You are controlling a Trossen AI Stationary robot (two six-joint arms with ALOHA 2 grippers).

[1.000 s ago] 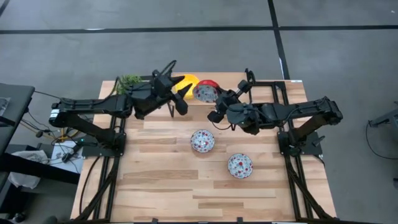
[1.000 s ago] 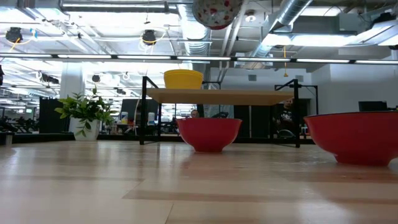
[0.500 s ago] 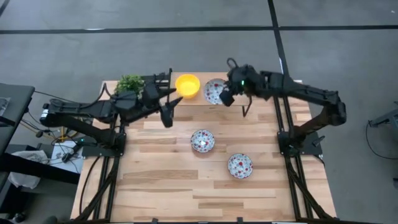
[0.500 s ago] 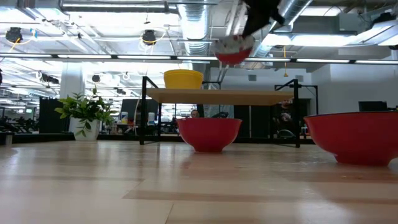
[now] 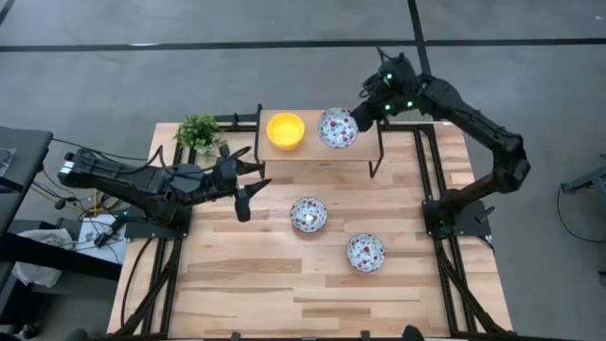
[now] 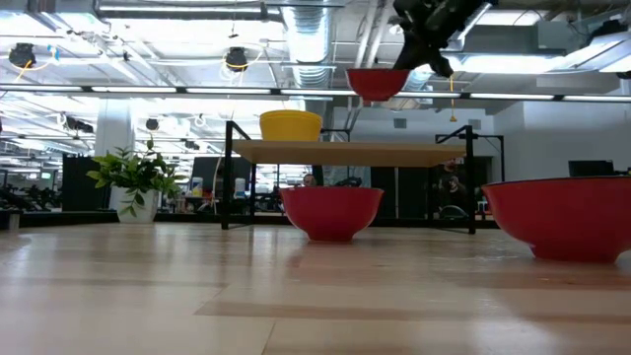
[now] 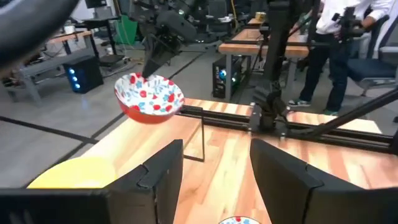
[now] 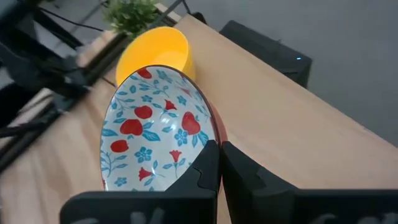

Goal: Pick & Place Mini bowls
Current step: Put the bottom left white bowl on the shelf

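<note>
- Floral-patterned bowl (image 5: pixel 337 128) hangs above the raised wooden shelf (image 5: pixel 312 152), pinched at its rim by the right gripper (image 5: pixel 359 117).
- Yellow bowl (image 5: pixel 285 131) sits on that shelf, just beside.
- Two more floral bowls (image 5: pixel 308 214) (image 5: pixel 365 252) rest on the table (image 5: pixel 246 284).
- Left gripper (image 5: pixel 242 194) hovers over the table with fingers spread, holding nothing.

Small green plant (image 5: pixel 198 130) at wooden table's (image 5: pixel 265 284) corner, beside raised shelf (image 5: pixel 312 150).

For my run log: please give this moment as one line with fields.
right hand: shut on floral bowl rim, above shelf | yellow bowl: on shelf | left hand: open, empty, over table | two floral bowls: on table
</note>
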